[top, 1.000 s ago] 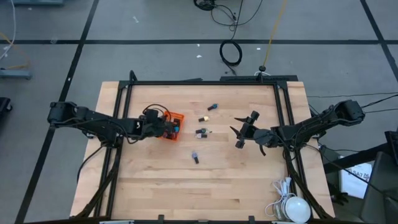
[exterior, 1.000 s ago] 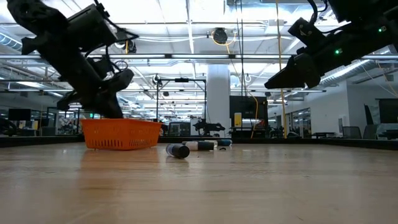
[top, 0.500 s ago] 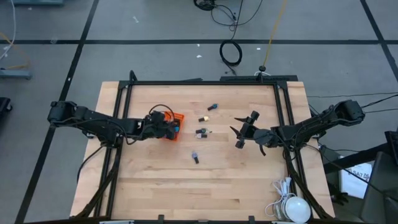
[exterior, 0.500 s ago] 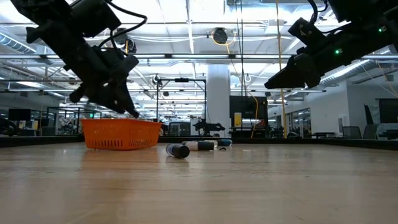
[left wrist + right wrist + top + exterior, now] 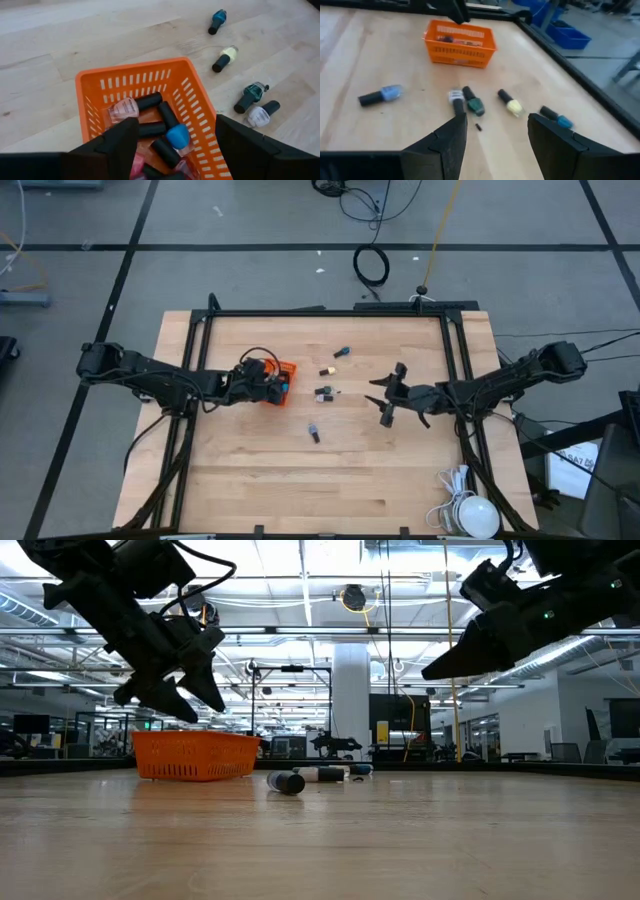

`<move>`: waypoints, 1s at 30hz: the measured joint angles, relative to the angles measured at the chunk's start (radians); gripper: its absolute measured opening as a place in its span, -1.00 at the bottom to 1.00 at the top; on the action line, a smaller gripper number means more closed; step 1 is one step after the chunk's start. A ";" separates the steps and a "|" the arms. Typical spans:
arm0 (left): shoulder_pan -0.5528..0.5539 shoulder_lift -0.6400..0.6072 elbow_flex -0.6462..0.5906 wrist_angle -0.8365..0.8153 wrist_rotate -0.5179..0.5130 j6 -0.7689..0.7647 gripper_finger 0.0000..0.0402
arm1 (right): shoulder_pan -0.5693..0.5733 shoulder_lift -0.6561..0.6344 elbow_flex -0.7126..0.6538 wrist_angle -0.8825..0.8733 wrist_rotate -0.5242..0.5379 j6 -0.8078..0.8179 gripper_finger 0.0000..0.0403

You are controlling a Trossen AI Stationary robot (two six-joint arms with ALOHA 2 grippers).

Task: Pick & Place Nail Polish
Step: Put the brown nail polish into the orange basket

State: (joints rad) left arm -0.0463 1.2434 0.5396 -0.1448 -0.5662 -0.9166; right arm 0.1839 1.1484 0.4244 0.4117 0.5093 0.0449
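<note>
A large open robotics lab. Ceiling strip lights (image 5: 300, 585), a white pillar (image 5: 351, 705) and further black-framed rigs (image 5: 290, 710) stand behind the wooden table (image 5: 260, 470).

Light wooden table (image 5: 300, 480), dark-framed. On it: orange mesh basket (image 5: 284, 370) left of centre; five nail polish bottles (image 5: 324, 394) lying scattered on bare wood right of basket, between arms.
</note>
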 joint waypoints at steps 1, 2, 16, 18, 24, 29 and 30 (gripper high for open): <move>0.000 0.000 0.000 0.007 0.000 0.002 0.30 | -0.005 0.002 0.000 0.005 -0.017 0.008 -0.03; 0.000 0.000 0.000 0.021 0.001 0.003 0.31 | -0.008 0.007 0.000 0.015 -0.019 0.018 -0.03; -0.082 -0.086 0.001 0.476 0.112 0.452 0.29 | -0.068 0.258 0.000 0.253 -0.225 0.029 -0.03; -0.111 -0.085 0.001 0.542 0.148 0.522 0.28 | -0.077 0.293 0.008 0.270 -0.288 0.046 -0.03; -0.146 -0.084 0.001 0.574 0.153 0.583 0.24 | -0.055 0.441 0.132 0.280 -0.379 0.039 -0.03; -0.144 -0.084 0.001 0.562 0.148 0.564 0.26 | -0.045 0.566 0.249 0.222 -0.371 -0.040 -0.02; -0.144 -0.084 0.001 0.555 0.148 0.552 0.26 | -0.051 0.590 0.266 0.219 -0.357 -0.050 -0.02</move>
State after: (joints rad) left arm -0.1902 1.1591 0.5404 0.4106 -0.4187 -0.3642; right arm 0.1326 1.7384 0.6906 0.6312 0.1525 -0.0046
